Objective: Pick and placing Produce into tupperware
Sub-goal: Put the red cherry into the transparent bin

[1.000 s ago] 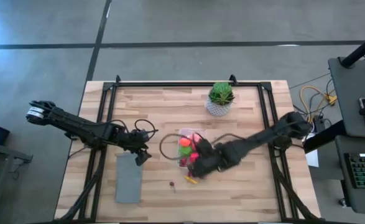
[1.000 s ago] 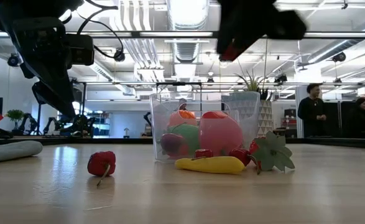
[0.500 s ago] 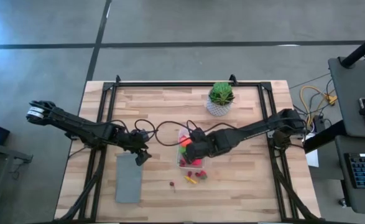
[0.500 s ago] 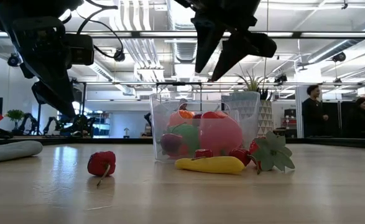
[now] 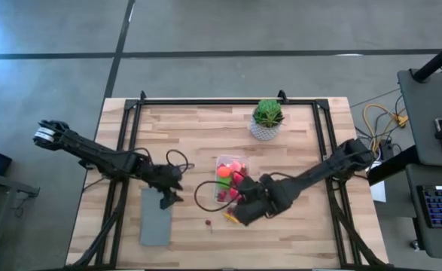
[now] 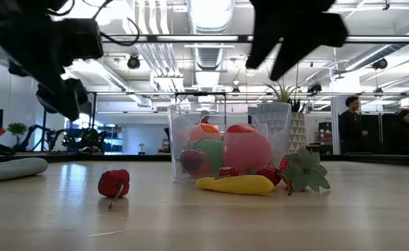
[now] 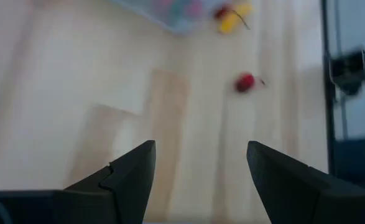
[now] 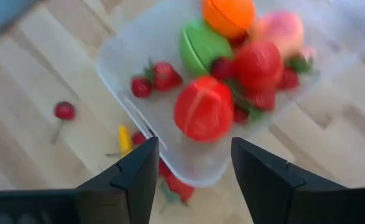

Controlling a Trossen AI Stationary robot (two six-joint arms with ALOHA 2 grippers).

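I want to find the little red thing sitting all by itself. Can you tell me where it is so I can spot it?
Find the clear tupperware full of toy produce in the middle of the wooden table. Between it and the flat grey rectangle, nearer the table's front edge, lies a small red cherry with a thin stem. The other loose pieces huddle against the tub; this one lies apart on bare wood.

We found bare wood all round the lone red cherry (image 5: 208, 223), so a gripper could drop on it freely. The tupperware (image 8: 138, 56) was crowded with produce. Yellow and red pieces (image 6: 236, 184) lay against its near wall, under the right gripper (image 5: 239, 213). The grey mat (image 5: 156, 216) and left gripper (image 5: 166, 199) took up the left side, and the potted plant (image 5: 266, 120) stood behind.
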